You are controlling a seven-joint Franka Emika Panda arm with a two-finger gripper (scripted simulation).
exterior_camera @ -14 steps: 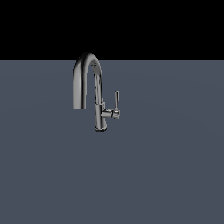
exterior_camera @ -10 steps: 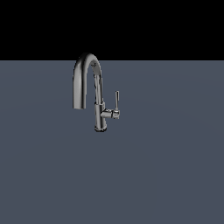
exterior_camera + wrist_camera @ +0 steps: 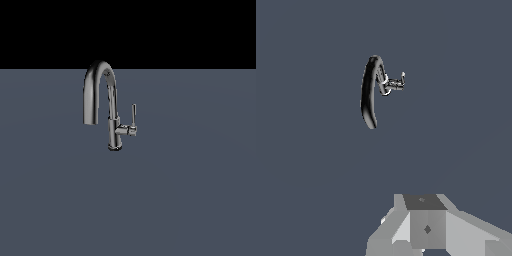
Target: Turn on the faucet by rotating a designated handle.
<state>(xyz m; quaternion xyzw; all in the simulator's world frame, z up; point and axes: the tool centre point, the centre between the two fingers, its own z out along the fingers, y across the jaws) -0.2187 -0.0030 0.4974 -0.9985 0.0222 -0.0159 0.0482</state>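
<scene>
Gripper (image 3: pixel 428 235) sits well away from the faucet (image 3: pixel 100 95); can't tell its jaws. Risk: it bumps the spout beside the upright handle (image 3: pixel 133 114) and misses

The faucet (image 3: pixel 111 107) looks like dark polished chrome — glossy, smooth, with bright streaks along its arch. The handle (image 3: pixel 133 114) shares that shiny metal finish. The slate-grey floor (image 3: pixel 190 190) is flat and matt — the gripper (image 3: pixel 426 227) housing is matt pale grey.
</scene>
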